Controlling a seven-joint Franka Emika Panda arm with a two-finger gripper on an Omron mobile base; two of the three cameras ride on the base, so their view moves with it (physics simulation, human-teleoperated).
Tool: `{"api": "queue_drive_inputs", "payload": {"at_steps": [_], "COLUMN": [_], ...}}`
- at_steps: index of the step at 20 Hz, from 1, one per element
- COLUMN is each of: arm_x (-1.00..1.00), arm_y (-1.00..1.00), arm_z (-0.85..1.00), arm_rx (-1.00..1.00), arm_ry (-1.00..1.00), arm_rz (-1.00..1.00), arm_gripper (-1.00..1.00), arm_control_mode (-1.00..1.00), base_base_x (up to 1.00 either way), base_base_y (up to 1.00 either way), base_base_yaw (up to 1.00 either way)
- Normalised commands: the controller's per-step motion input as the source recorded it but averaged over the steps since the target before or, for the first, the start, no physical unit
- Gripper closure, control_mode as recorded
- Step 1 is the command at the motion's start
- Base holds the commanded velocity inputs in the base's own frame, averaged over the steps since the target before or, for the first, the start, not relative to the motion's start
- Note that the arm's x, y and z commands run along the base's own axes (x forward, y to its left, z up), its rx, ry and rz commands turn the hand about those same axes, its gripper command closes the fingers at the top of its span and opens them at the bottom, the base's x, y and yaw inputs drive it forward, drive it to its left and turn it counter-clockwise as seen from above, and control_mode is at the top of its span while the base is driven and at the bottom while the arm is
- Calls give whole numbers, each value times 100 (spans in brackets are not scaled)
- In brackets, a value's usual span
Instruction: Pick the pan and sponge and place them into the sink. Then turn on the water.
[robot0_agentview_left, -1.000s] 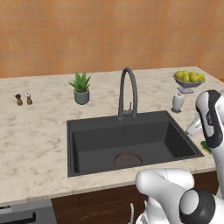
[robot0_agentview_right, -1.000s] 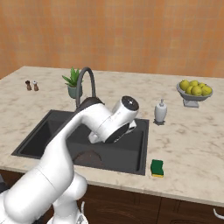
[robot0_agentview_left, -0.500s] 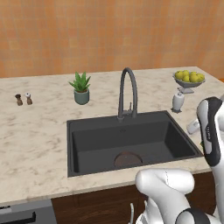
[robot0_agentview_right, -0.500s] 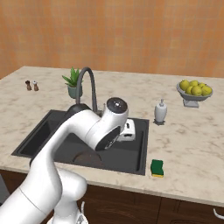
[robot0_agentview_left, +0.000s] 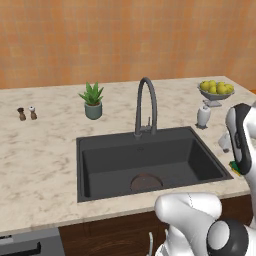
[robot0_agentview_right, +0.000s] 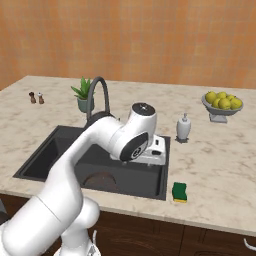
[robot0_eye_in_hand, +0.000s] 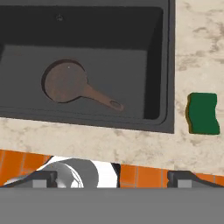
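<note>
The dark brown pan (robot0_eye_in_hand: 65, 81) lies flat on the floor of the dark grey sink (robot0_eye_in_hand: 171, 65), over the drain, its handle pointing toward the sink's right front corner. It also shows as a round disc, the pan (robot0_agentview_left: 146, 181), under the arched faucet (robot0_agentview_left: 145, 106). No water runs from the faucet. The sponge (robot0_eye_in_hand: 203, 113), green side up, rests on the counter just right of the sink's front corner; sponge (robot0_agentview_right: 180, 192). My gripper (robot0_eye_in_hand: 113, 179) hovers above the sink's front rim, open, nothing between its fingers, left of the sponge.
A white soap dispenser (robot0_agentview_right: 183, 127) and a grey bowl of lemons (robot0_agentview_right: 222, 105) stand on the counter (robot0_agentview_right: 215, 165) right of the sink. A potted plant (robot0_agentview_left: 92, 101) and two small shakers (robot0_agentview_left: 26, 113) sit at the back left. Orange floor lies below the counter's front edge.
My arm has swung to the right and toward the counter's front edge, carrying the open hand closer to the sponge. The pan and the sponge have stayed put.
</note>
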Motion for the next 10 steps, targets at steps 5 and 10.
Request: {"api": "queue_drive_inputs", "payload": {"at_steps": [5,10], "arm_x": [0,3], "arm_y": [-38,-40], "arm_z": [-23,-25], "arm_rx": [0,0], "arm_ry": [4,6], "arm_rz": [0,0], "arm_gripper": [-100,-100], "arm_control_mode": [-100,-100], "base_base_x": [0,0], "base_base_y": [0,0], "base_base_yaw": [0,0]}}
